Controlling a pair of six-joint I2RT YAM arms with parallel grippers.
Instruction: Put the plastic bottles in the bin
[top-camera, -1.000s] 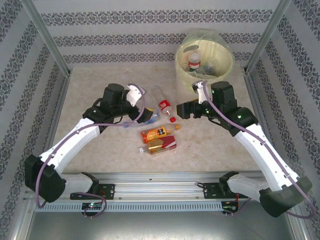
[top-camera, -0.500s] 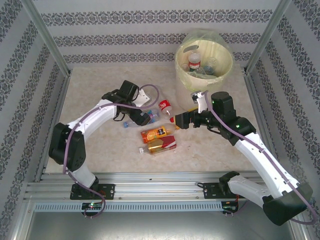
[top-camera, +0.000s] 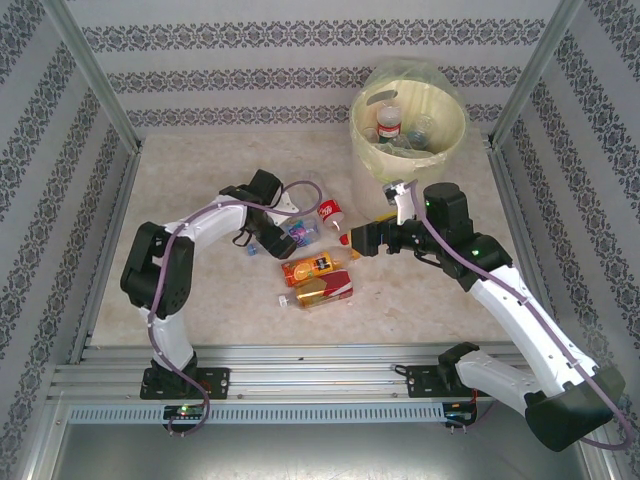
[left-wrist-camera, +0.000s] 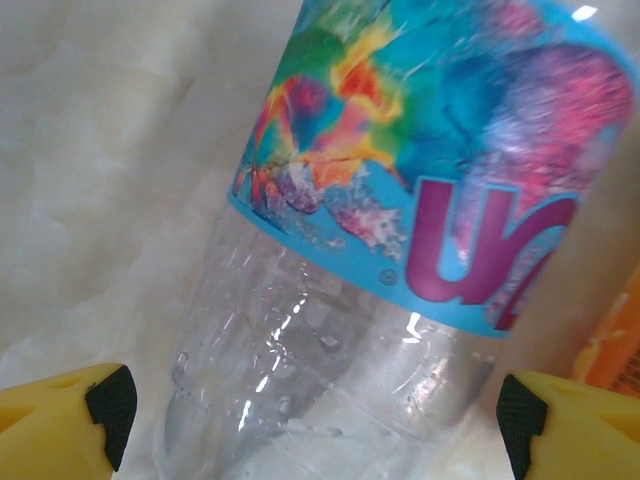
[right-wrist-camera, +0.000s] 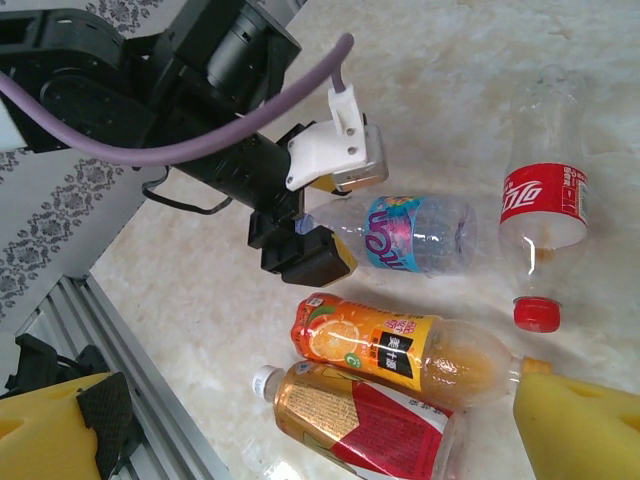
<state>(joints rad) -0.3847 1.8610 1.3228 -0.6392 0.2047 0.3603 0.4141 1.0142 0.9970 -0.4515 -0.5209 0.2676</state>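
Currently, the left hand (right-wrist-camera: 332, 215) sits low over the pale marbled table (top-camera: 180, 180). It is open, with one finger on each side of the clear plastic bottle with the blue multicoloured label (right-wrist-camera: 410, 235). This straddle sets the bottle's unlabelled end between the pads, ready for a closing grip. No firm contact is evident.

The right hand (top-camera: 358, 241) hovers with its fingers spread wide above the orange juice bottle (right-wrist-camera: 400, 345), probably lined up for its own pick.

Four bottles lie on their sides on the table:
- the two bottles named above
- a clear bottle with a red label and red cap (right-wrist-camera: 540, 200)
- a red-and-gold labelled bottle with a white cap (right-wrist-camera: 350, 420)

The large round cream-yellow plastic bin (top-camera: 450, 140) stands at the far right, close to the red-capped bottle. At least two bottles show inside it.
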